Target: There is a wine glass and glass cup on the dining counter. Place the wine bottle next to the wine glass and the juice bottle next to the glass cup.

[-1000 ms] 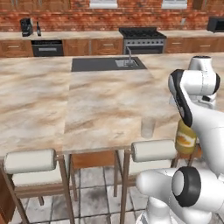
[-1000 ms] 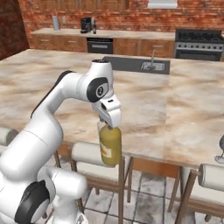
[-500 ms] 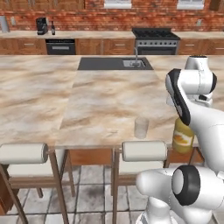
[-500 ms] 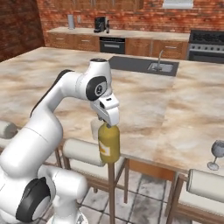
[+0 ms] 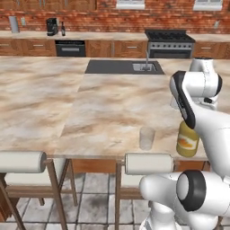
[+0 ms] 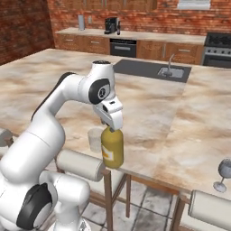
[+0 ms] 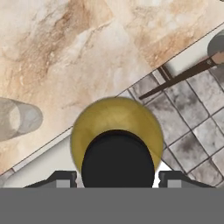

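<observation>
**Juice bottle carried at the counter's near edge**

Since the earlier frames the base has driven sideways, so the whole scene has slid across both base views: the glass cup (image 5: 147,137) now sits nearer the arm, and the wine glass (image 6: 224,174) has come further into the right base view.

The gripper (image 6: 112,127) pinches the juice bottle (image 6: 112,148) by its dark cap, the fingers closed on either side of it. The bottle hangs upright below the hand, over the near edge of the dining counter (image 5: 108,105), partly above a white stool cushion (image 5: 148,163). In the hand view the bottle's (image 7: 117,133) yellow shoulders and black cap are seen from above, with counter marble ahead and grey floor tiles to one side.

The glass cup (image 6: 95,139) stands upright on the counter close to its near edge, just beside the bottle but not touching it. The wine glass stands upright on the same counter, well apart from the cup, toward the robot's right. A sunken sink (image 5: 123,67) lies farther back in the counter.
</observation>
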